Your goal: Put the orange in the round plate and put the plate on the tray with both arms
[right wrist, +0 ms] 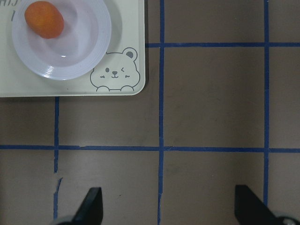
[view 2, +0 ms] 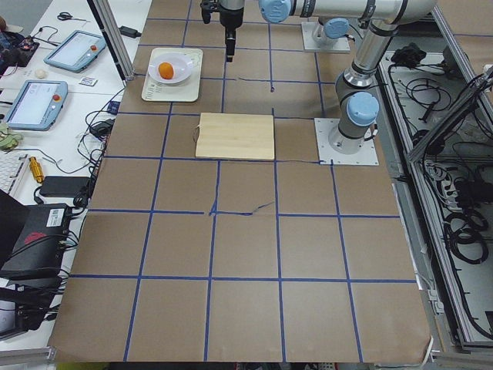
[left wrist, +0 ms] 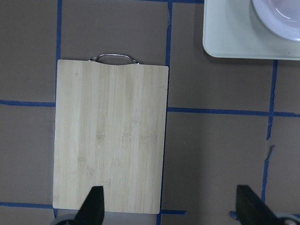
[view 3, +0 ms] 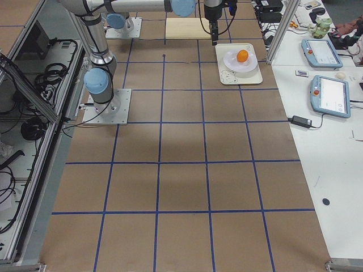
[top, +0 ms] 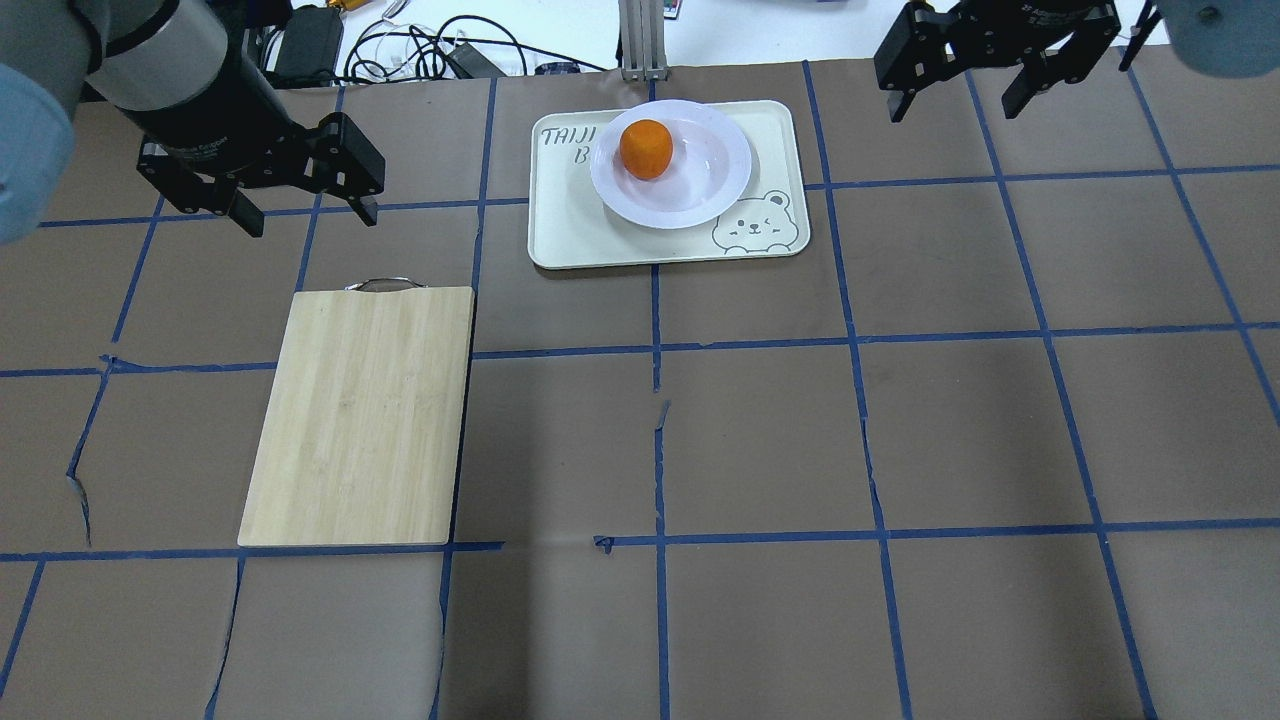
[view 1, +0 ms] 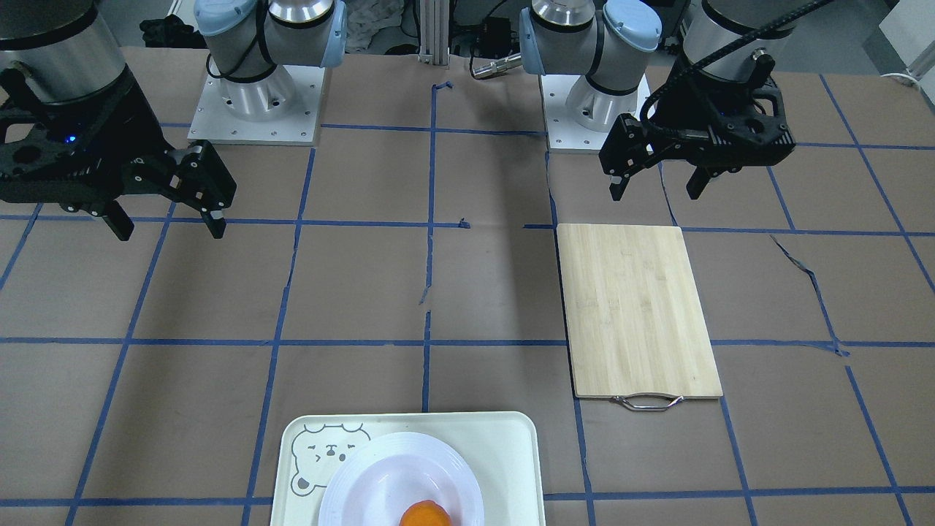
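The orange (top: 646,148) lies in the white round plate (top: 705,175), left of its centre in the overhead view. The plate stands on the cream tray (top: 575,235) with the bear face, at the table's far middle edge. My left gripper (top: 308,215) hangs open and empty above the table, left of the tray and just beyond the cutting board. My right gripper (top: 952,105) is open and empty too, raised to the right of the tray. The right wrist view shows the orange (right wrist: 44,19), plate (right wrist: 82,49) and tray (right wrist: 70,89) at upper left, well clear of the fingers.
A bamboo cutting board (top: 360,415) with a metal handle lies on the robot's left half of the table, under the left wrist camera (left wrist: 110,140). Brown paper with blue tape lines covers the table. Cables and tablets sit beyond its far edge.
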### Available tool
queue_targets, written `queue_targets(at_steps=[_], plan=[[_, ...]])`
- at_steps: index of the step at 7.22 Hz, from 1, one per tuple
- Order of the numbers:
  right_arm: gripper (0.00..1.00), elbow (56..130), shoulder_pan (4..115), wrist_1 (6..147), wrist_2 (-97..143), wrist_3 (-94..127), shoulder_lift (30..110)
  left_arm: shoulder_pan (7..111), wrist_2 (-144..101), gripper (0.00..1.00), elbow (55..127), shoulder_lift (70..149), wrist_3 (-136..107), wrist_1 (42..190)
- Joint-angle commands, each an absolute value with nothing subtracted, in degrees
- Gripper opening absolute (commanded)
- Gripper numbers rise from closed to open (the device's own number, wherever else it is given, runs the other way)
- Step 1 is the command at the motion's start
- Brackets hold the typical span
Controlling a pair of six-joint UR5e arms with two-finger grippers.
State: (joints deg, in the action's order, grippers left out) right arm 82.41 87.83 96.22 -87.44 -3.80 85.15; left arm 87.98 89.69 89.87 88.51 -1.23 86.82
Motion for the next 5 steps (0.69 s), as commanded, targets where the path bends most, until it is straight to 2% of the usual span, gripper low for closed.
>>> queue_targets(at_steps=[1, 5], plan=[[1.0, 83.7, 87.8, 96.9, -87.8, -5.2, 85.5, 88.0, 89.7, 1.0, 89.9, 88.5, -1.2, 86.7], [1.0, 83.7, 87.8, 96.8, -88.1, -5.0, 85.4, 88.0, 90.0, 1.0, 89.9, 88.5, -1.2, 86.7]])
